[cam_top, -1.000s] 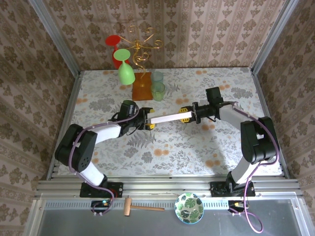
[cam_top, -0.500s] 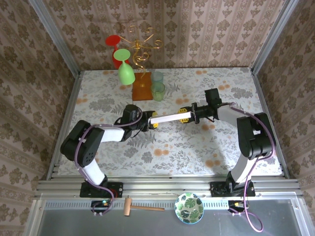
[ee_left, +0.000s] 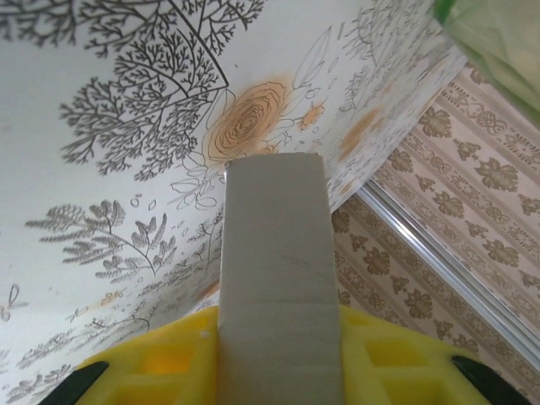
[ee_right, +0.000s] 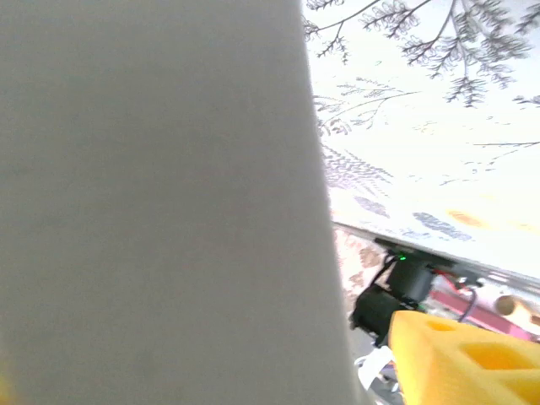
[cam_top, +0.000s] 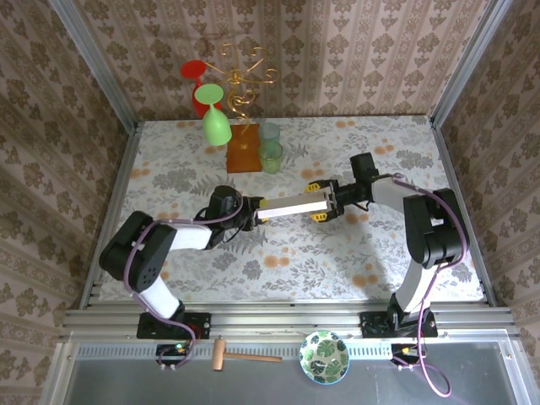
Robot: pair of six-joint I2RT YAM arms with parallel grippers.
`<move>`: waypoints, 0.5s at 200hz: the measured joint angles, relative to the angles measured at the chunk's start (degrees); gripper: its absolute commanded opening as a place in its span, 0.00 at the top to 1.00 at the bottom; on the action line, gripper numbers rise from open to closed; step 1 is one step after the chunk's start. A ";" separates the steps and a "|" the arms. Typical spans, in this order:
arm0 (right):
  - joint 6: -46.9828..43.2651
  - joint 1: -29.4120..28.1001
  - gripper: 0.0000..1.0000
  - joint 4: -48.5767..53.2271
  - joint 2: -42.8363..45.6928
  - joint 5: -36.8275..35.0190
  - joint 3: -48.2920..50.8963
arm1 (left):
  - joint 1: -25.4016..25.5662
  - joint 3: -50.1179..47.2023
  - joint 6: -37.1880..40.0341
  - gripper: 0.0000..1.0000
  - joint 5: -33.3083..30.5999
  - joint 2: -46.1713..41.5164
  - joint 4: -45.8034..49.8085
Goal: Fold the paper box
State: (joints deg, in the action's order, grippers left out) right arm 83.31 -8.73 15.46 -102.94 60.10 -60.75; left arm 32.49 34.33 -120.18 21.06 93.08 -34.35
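Walls (cam_top: 337, 51) papered in beige damask are framed by aluminium posts (cam_top: 93, 63). The table (cam_top: 337, 253) is printed with a pale floral pattern.

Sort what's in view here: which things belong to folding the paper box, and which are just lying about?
In the job:
paper box, spanning between the arms
left end effector, clamped on one end
right end effector, at the other end

Lying about:
orange block with gold wire rack
green goblet
red goblet
two clear cups
wooden mallet
patterned bowl
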 measured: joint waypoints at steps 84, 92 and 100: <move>-27.54 2.23 0.45 19.56 15.58 -16.65 -9.01 | -9.66 7.43 0.00 0.86 0.48 -16.70 40.26; -31.74 1.51 0.47 19.76 16.72 -19.56 -9.29 | -10.60 8.44 0.09 0.86 1.07 -16.68 44.06; -35.60 0.20 0.51 20.02 17.79 -22.43 -9.62 | -11.37 9.11 0.11 0.86 1.64 -16.63 47.36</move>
State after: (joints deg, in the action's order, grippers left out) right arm 47.70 -8.54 35.48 -85.14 37.67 -70.37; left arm 21.12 43.44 -120.07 22.70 76.44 13.02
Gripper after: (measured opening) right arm 0.534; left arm 0.304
